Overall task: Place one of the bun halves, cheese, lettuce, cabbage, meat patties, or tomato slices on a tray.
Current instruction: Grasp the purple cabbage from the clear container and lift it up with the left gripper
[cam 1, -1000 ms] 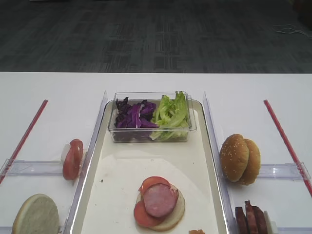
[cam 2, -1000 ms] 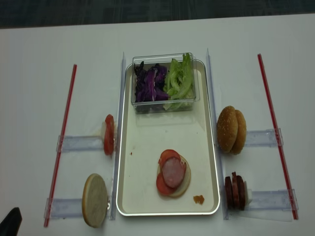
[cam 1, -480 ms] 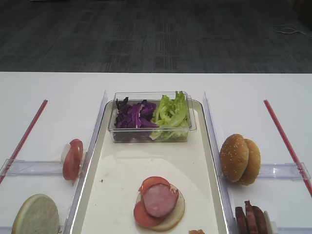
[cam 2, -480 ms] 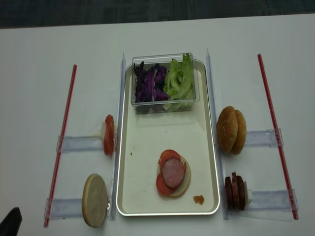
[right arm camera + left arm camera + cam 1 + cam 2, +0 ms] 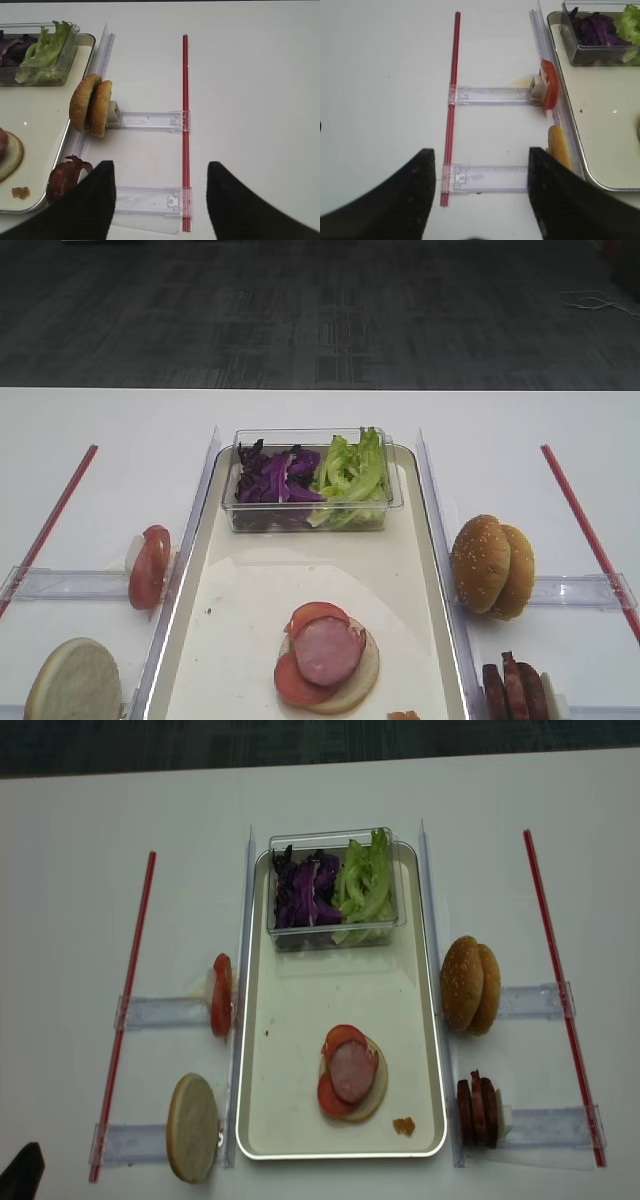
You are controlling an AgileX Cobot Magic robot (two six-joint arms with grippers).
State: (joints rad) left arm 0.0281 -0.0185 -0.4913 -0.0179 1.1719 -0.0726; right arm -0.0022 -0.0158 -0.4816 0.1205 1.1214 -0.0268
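The tray [image 5: 430, 1020] lies lengthwise in the middle of the table. On it a bun half [image 5: 370, 1095] carries tomato slices [image 5: 343, 1038] and a pink meat slice [image 5: 352, 1072]. Cabbage [image 5: 305, 890] and lettuce [image 5: 365, 880] fill a clear tub at the tray's far end. Two seeded bun halves [image 5: 472, 984] and meat patties [image 5: 478, 1108] stand on the right racks. A tomato slice [image 5: 221, 994] and a flat bun half [image 5: 192, 1126] stand on the left racks. No cheese is in view. My left gripper [image 5: 480, 150] and right gripper [image 5: 159, 164] hover open and empty over the near racks.
A red rod [image 5: 128, 990] lies at the far left and another red rod [image 5: 558, 980] at the far right. Clear acrylic racks [image 5: 160, 1012] flank the tray. A small orange scrap [image 5: 403, 1125] sits on the tray's near right corner.
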